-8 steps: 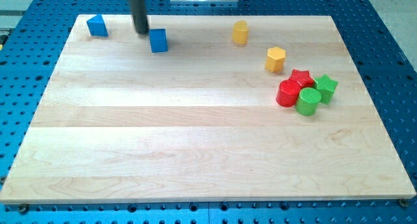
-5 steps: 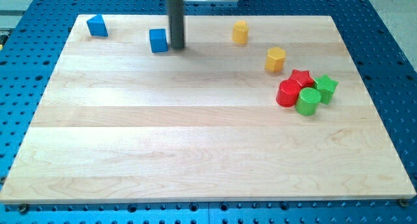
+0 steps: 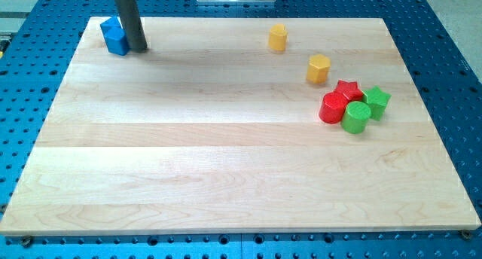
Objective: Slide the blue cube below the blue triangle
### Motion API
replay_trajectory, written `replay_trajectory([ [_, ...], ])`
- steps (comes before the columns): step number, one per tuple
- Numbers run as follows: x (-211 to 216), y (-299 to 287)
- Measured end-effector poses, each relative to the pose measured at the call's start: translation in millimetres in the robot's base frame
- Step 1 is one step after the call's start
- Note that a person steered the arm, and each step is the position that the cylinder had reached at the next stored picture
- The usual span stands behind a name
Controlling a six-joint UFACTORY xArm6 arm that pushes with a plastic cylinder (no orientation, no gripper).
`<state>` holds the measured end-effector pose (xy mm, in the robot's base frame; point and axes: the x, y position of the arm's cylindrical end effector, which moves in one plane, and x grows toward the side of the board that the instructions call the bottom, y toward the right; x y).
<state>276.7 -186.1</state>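
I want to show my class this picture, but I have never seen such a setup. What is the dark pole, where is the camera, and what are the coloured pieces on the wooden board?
There is one picture, from a single camera looking down at a slant on a wooden board. The dark pole is the robot arm's rod; nothing is held, it only pushes. My tip stands at the view's top left, right beside two blue blocks pressed together; which is the cube and which the triangle I cannot tell. Further right lie a yellow cylinder and a yellow hexagonal block. Below these huddle a red star, a red cylinder, a green cylinder and a green star.

My rod (image 3: 126, 14) partly hides two touching blue blocks (image 3: 114, 38), shapes unclear.
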Motion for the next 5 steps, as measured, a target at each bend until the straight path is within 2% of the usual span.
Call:
replay_trajectory([
  [4, 2, 12],
  [5, 24, 27],
])
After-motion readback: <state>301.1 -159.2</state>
